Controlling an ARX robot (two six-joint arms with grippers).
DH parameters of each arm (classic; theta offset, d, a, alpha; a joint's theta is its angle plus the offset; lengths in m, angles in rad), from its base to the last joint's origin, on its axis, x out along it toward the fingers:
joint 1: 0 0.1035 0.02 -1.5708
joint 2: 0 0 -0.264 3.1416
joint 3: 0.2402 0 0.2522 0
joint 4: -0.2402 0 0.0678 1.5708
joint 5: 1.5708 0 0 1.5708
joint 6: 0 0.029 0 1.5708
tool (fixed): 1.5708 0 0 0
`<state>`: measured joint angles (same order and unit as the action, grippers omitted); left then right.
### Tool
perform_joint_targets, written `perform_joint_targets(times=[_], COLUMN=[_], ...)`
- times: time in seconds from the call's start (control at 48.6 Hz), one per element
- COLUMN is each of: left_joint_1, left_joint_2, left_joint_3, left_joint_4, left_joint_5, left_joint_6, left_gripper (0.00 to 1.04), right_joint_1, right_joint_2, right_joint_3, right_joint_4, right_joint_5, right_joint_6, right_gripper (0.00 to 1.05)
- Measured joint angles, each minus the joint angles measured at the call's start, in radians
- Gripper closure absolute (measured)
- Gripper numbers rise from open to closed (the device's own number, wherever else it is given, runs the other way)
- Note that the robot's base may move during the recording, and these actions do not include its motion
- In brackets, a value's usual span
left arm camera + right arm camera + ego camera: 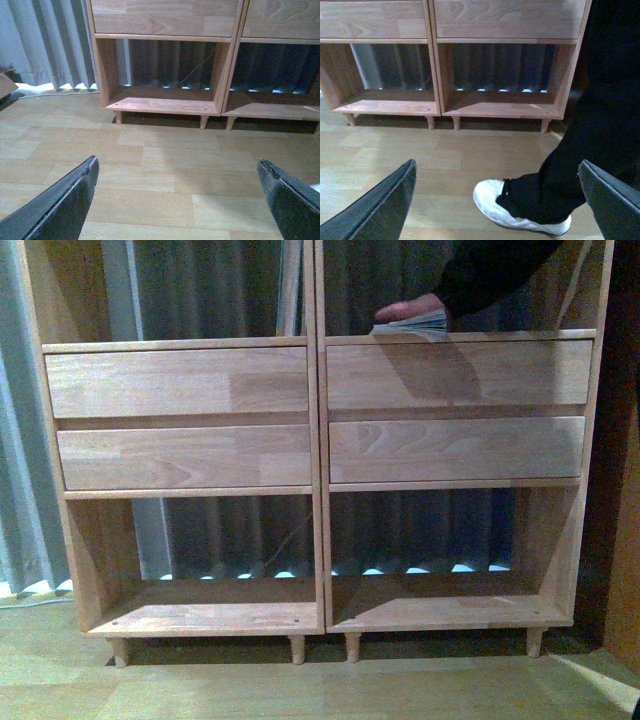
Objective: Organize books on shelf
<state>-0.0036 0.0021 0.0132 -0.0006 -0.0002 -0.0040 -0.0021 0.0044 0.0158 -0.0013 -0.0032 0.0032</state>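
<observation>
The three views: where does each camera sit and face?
Front view: on the robot's body, facing the shelf; no arm, only a person's hand on a book.
Left wrist view: low, facing the shelf; open left gripper shows.
Right wrist view: same, with open right gripper and a person's shoe.
Both wrists share the bottom compartments.

Dim, grainy and cool-tinted throughout, the views show bright spots in the daylight slivers under the curtain at lower centre of the front view, with the shelf softly lit in front, its open bays shadowed, and the right edge nearly black.
</observation>
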Motion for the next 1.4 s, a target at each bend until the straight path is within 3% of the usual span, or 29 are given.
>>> perform_joint_targets(times=[1.4], left_joint_1=[0.0], left_joint_2=[0.0], left_joint_3=[0.0], left_joint_4=[0.0], left_joint_5=[0.0], left_joint_6=[0.0], left_gripper=[0.07], right_joint_1=[0.0], right_joint_2=[0.0], right_joint_3=[0.0], right_joint_4=[0.0], right_joint_5=[0.001], right_joint_6=[0.0], right_gripper=[0.07])
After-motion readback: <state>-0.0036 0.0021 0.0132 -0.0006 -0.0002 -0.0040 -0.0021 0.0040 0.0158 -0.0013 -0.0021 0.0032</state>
